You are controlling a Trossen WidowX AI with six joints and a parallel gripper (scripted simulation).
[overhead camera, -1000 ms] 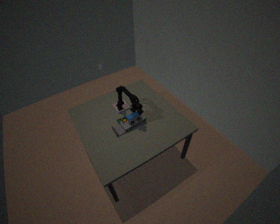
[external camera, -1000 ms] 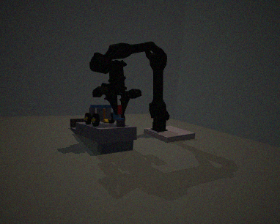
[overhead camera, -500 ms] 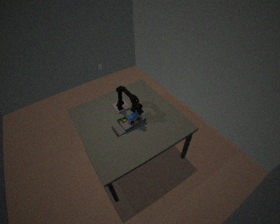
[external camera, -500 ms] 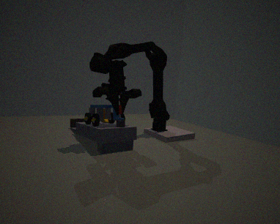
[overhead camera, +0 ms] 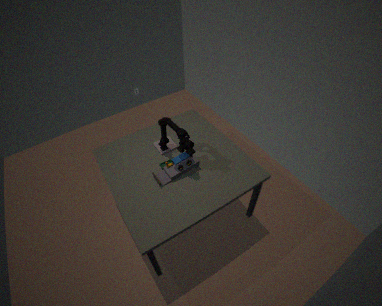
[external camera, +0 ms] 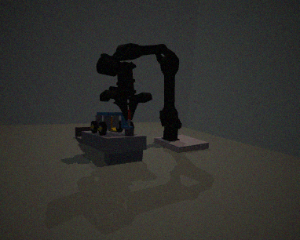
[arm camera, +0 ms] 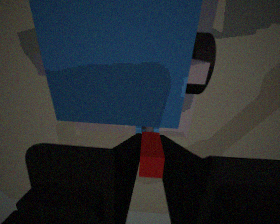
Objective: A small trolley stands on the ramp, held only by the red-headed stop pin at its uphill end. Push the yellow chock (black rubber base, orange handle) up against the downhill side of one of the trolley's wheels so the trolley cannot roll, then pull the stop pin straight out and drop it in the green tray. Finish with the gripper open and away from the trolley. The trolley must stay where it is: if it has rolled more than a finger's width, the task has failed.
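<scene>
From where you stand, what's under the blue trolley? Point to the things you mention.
Under the trolley [overhead camera: 181, 158] [external camera: 109, 114] [arm camera: 116, 60], I see black wheels [overhead camera: 180, 168] [external camera: 102, 128] [arm camera: 205, 50] and the ramp [overhead camera: 163, 176] [external camera: 119, 142]. The ramp's part straight below is mostly covered, so I can't tell what else is there.

1. You can read no text, label, brand, number or sign in any of the three views.
</scene>
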